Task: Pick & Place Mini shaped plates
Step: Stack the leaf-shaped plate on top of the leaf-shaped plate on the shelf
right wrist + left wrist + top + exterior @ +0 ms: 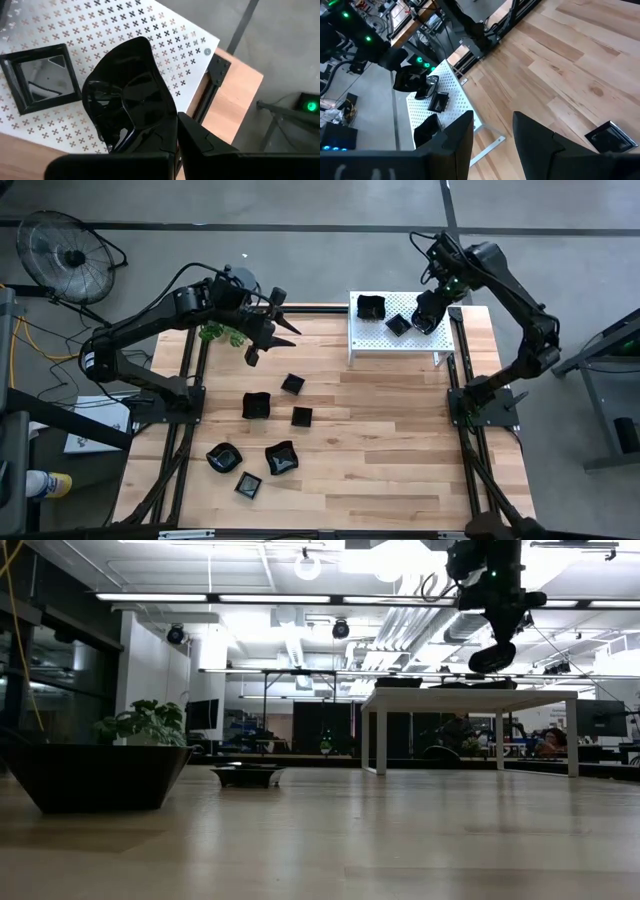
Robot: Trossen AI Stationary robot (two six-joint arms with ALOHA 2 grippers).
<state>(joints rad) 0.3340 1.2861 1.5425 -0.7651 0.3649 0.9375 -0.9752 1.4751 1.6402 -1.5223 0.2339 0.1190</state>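
On white rack at tabletop's far right corner: two plates placed, third dish pinched in right gripper; six loose plates remaining; left gripper parted, empty.

White rack at the worktop's far right, 2 plates on it, 6 plates scattered left-centre on the worktop

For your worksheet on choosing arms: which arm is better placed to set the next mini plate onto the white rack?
The right arm. Its claw already grips a wavy black plate directly above the white rack. The left claw hangs open and empty over the bare table.
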